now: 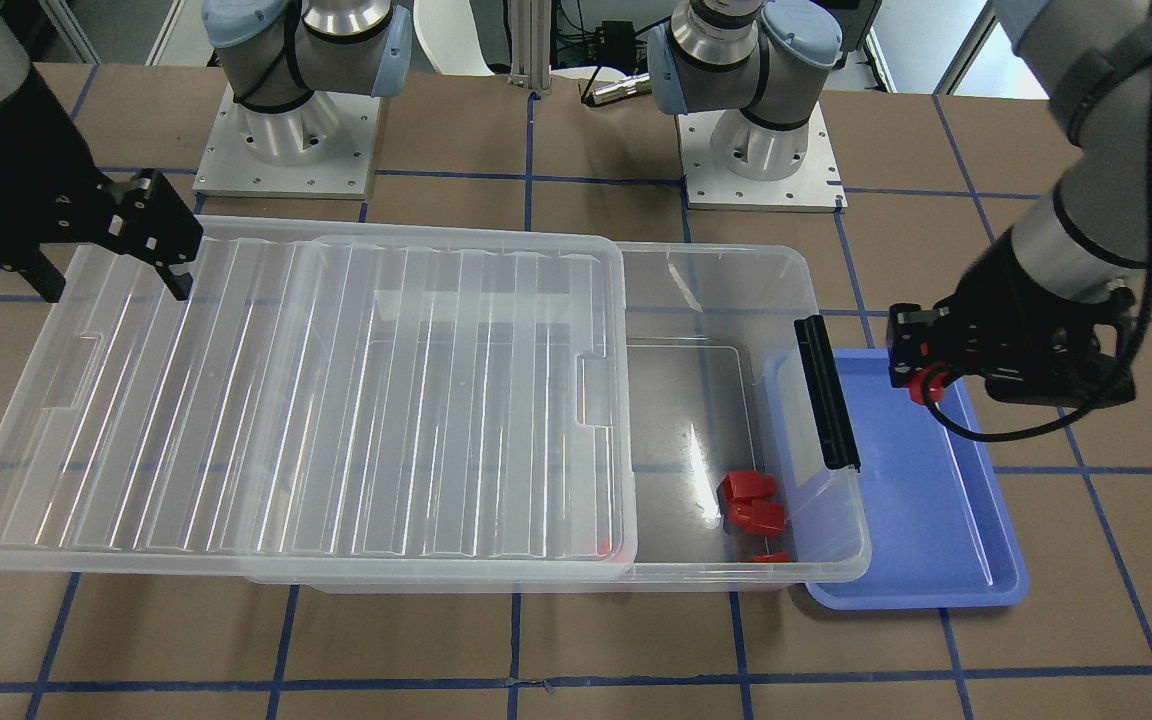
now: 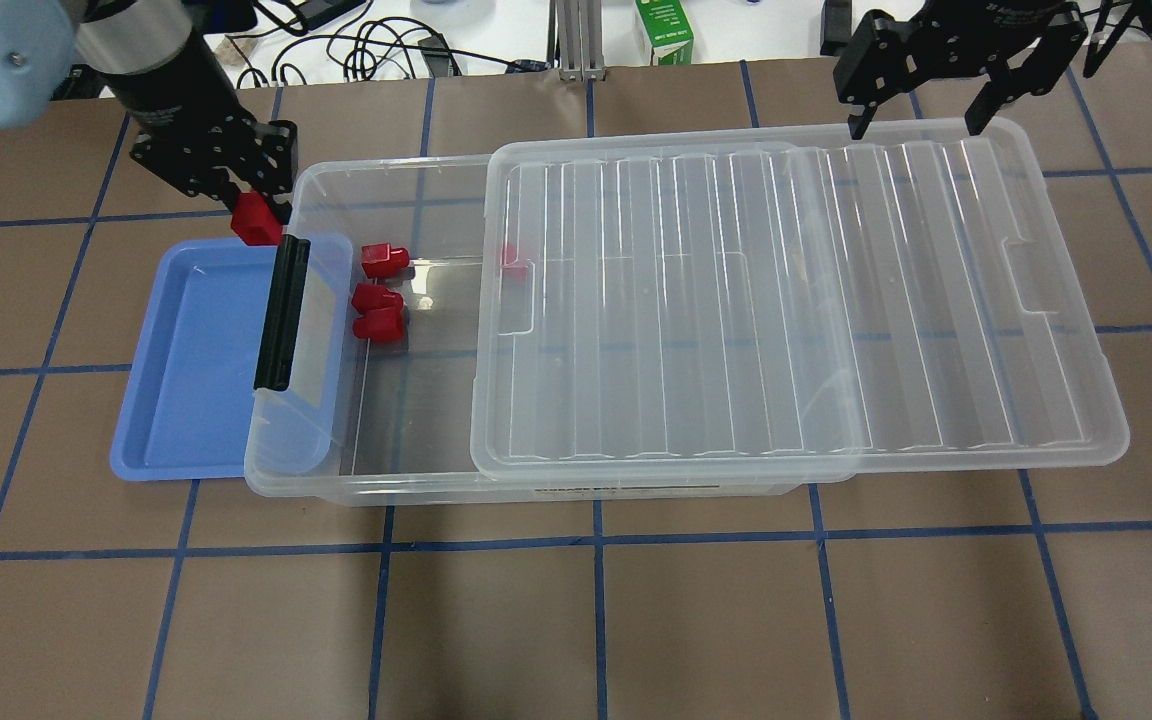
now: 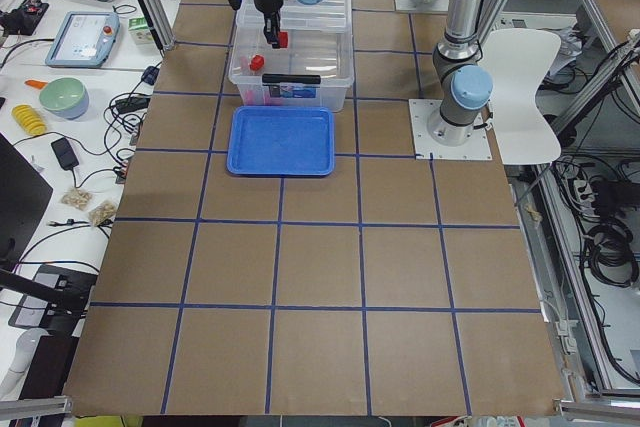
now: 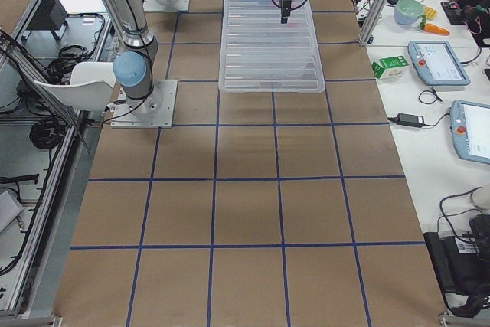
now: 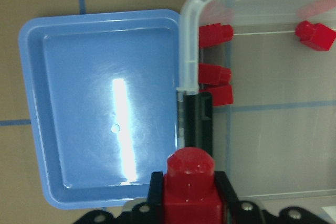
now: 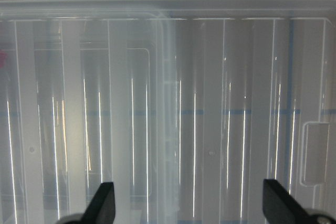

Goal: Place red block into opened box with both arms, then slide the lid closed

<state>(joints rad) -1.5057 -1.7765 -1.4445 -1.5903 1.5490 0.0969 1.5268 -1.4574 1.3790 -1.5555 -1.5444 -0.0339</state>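
My left gripper (image 2: 258, 205) is shut on a red block (image 2: 255, 221) and hangs over the far corner where the blue tray (image 2: 186, 380) meets the box (image 2: 386, 488). In the left wrist view the held red block (image 5: 190, 179) points toward the black handle (image 5: 199, 124). Several more red blocks (image 2: 379, 300) lie in the uncovered end of the box, one partly under the lid (image 2: 786, 300). The lid rests slid toward the right, covering most of the box and overhanging its far end. My right gripper (image 2: 916, 128) is open above the lid's back rim, touching nothing.
The box's handle end (image 1: 826, 390) overlaps the blue tray (image 1: 936, 520), which holds nothing. Both arm bases (image 1: 281, 140) stand on the near side of the box. A green carton (image 2: 669, 30) and cables lie beyond the table's back edge. Brown gridded tabletop stretches in front.
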